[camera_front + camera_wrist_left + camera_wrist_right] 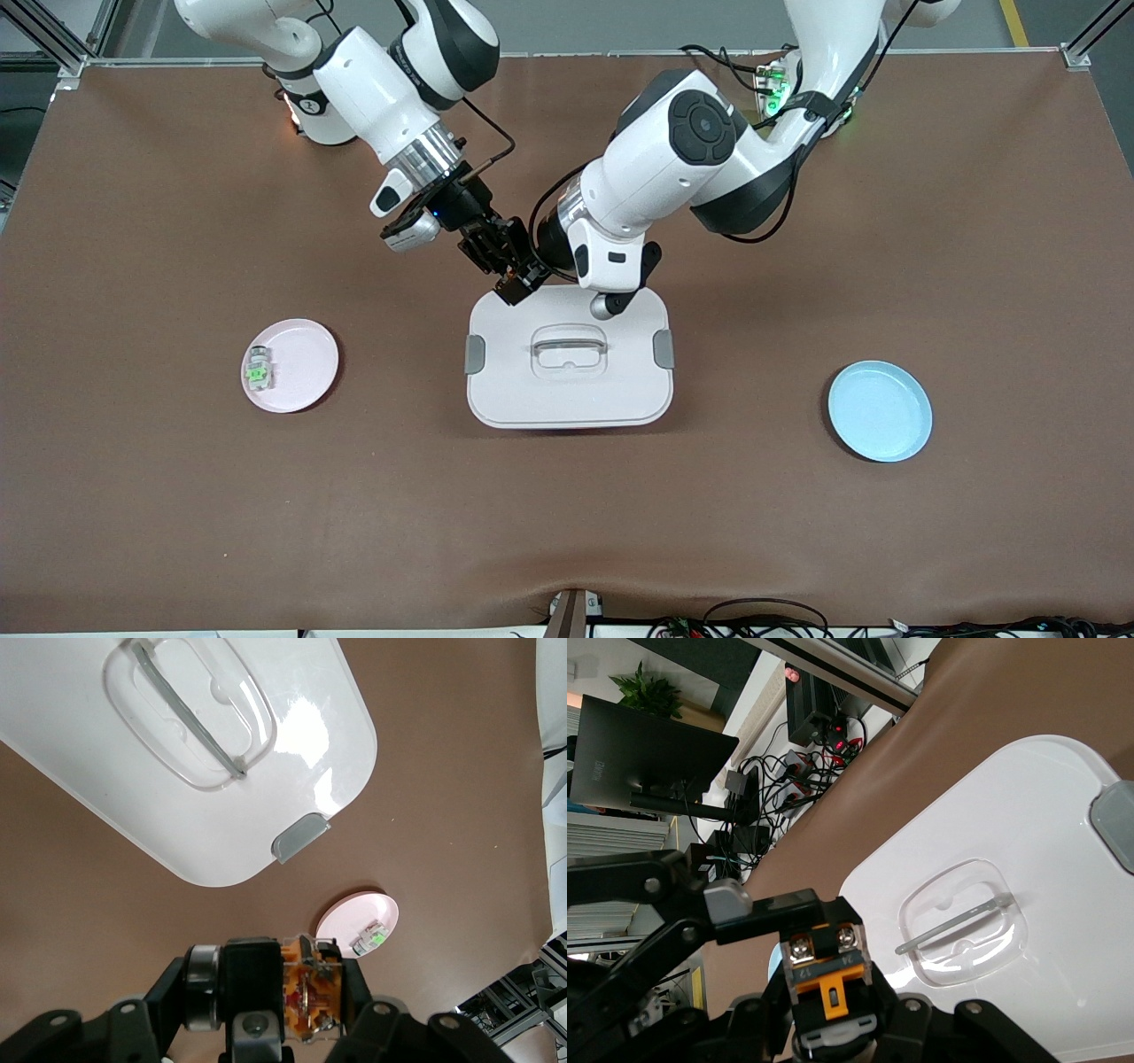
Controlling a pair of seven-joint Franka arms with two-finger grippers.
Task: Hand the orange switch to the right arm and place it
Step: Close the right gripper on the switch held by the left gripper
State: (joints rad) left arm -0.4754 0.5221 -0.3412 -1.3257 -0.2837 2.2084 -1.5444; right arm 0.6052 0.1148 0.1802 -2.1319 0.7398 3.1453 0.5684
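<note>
Holding green switch [258,369] (alone), pink plate [306,365]; blue plate [880,410] bare.

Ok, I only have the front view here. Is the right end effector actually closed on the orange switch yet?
Observer: Yes. The right wrist view shows the right end effector shut on the orange switch, with a finger on each side of it.
Operator: Is the left one holding it too?
Observer: Yes. The left wrist view shows the left end effector shut on the same switch, so both are gripping it.
</note>
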